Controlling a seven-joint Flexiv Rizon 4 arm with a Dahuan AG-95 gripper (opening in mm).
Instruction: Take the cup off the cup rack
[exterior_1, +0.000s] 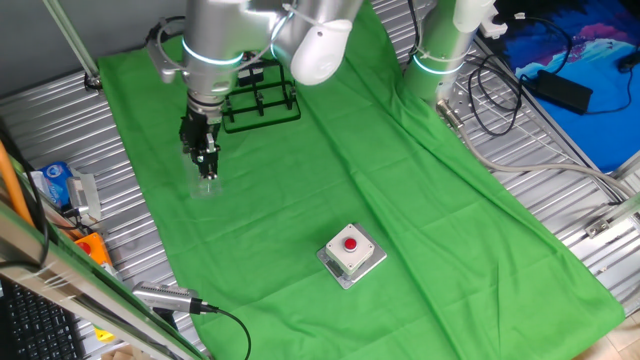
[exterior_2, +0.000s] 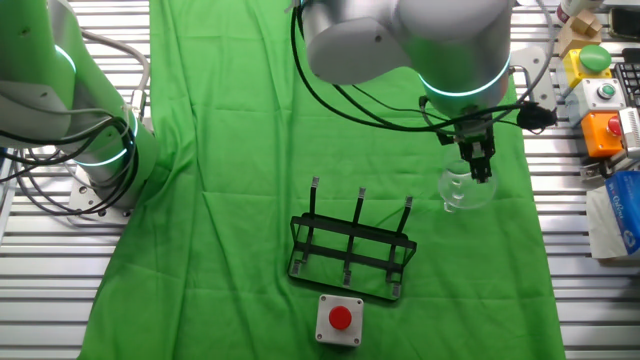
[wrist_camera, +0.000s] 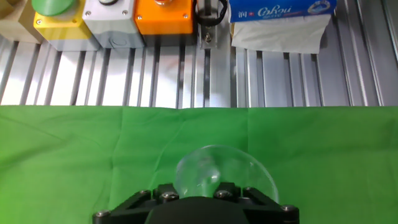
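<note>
1. The fingers (exterior_2: 482, 165) are open above the cup (exterior_2: 465, 190).
2. The cup rests below them, on the green cloth (exterior_2: 240, 150) on the table (exterior_2: 580, 260), apart from the cup rack (exterior_2: 350, 255).

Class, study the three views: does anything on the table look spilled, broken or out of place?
Nothing stands out. The cup is intact on the table, clear of the upright rack; the green cloth is only wrinkled.
</note>
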